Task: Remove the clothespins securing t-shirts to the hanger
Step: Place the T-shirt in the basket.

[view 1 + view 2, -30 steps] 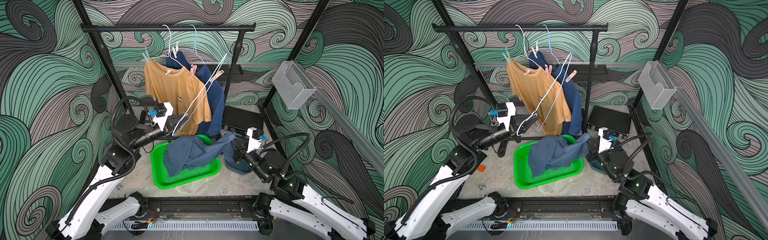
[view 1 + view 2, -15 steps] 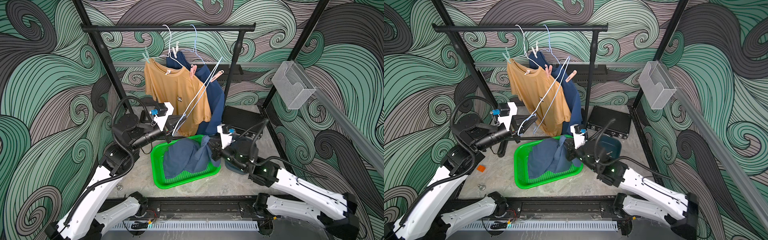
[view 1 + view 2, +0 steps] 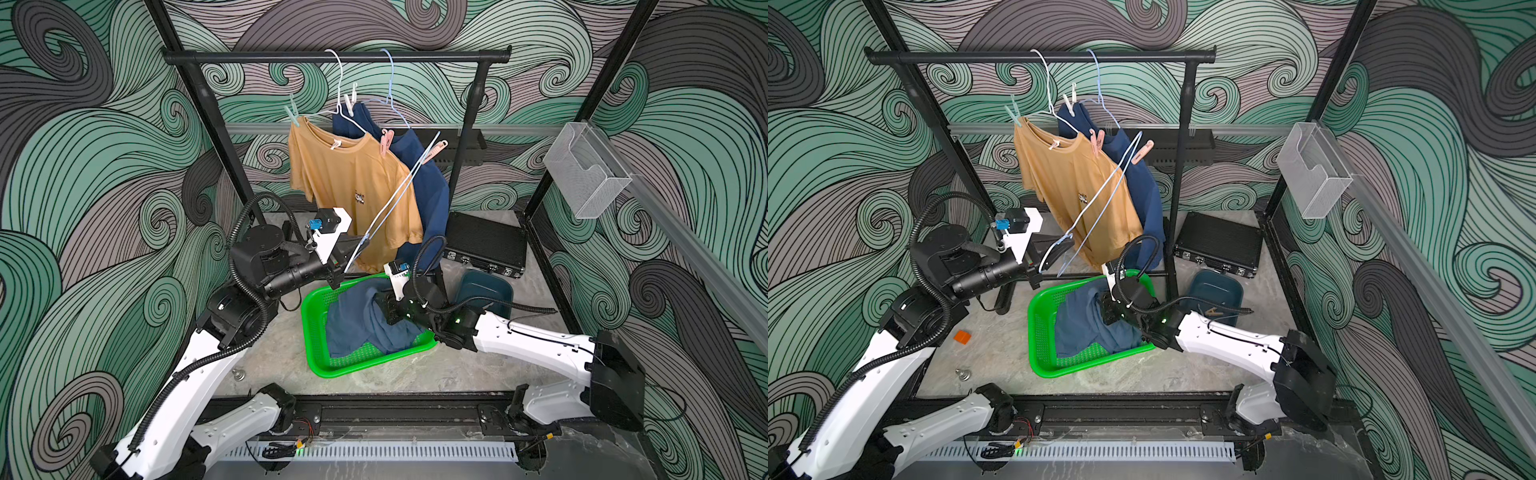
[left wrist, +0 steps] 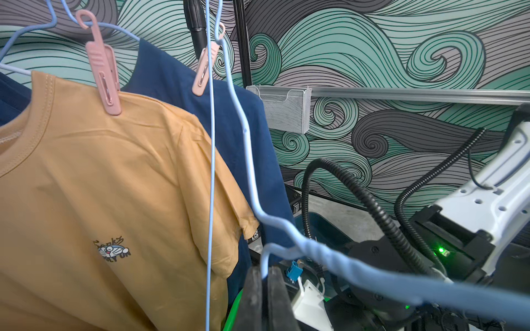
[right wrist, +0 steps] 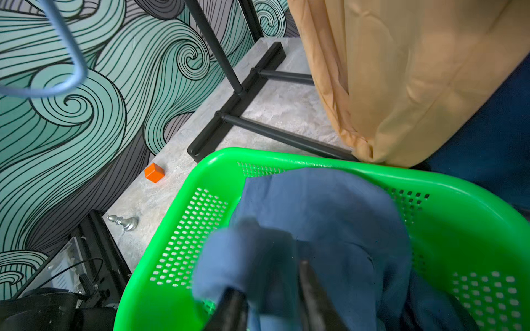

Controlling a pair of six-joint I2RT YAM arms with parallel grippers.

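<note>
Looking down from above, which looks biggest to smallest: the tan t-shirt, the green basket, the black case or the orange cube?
In a top view:
1. tan t-shirt and green basket: about alike. The shirt hangs nearer the camera, so I won't rank them.
2. black case
3. orange cube

- Navy tee (image 3: 432, 195): mostly behind tan tee (image 3: 332, 174) in both top views, showing from its 12 round to its 4 o'clock; print unseen.
- Logo (image 3: 360, 197): too small to read.
- Right jaws: blurred, draped in blue tee (image 5: 329, 217); grip undecidable.
- Left jaws: cut off by the left wrist view's edge, hanger (image 4: 249, 160) between.
- Peach item (image 3: 1213, 312) in bin (image 3: 1204, 286): too small to identify.
</note>
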